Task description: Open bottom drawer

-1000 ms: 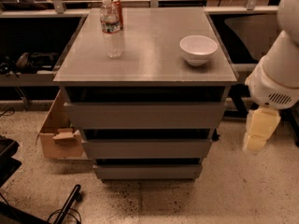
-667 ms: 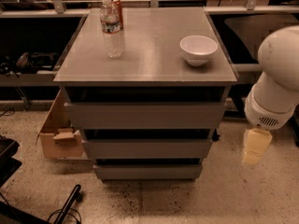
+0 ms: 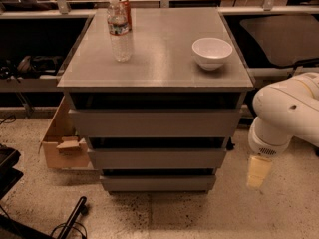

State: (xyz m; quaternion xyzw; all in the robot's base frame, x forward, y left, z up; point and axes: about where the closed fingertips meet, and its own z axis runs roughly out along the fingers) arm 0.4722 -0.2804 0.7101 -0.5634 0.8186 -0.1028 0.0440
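Observation:
The grey cabinet has three handleless drawer fronts. The bottom drawer (image 3: 158, 182) is the slimmest and narrowest front, just above the floor, and it looks pushed in. My gripper (image 3: 258, 172) hangs from the white arm (image 3: 286, 114) to the right of the cabinet, at about the height of the bottom drawer and apart from it. It shows as a pale yellowish block pointing down.
On the cabinet top (image 3: 159, 59) stand a clear water bottle (image 3: 120, 30), a can behind it, and a white bowl (image 3: 212, 53). An open cardboard box (image 3: 62, 143) sits on the floor at the left. Dark cables and a black object lie at the bottom left.
The arm and gripper have moved down and slightly left, from beside the middle drawer to the level of the bottom drawer. The drawers have not moved.

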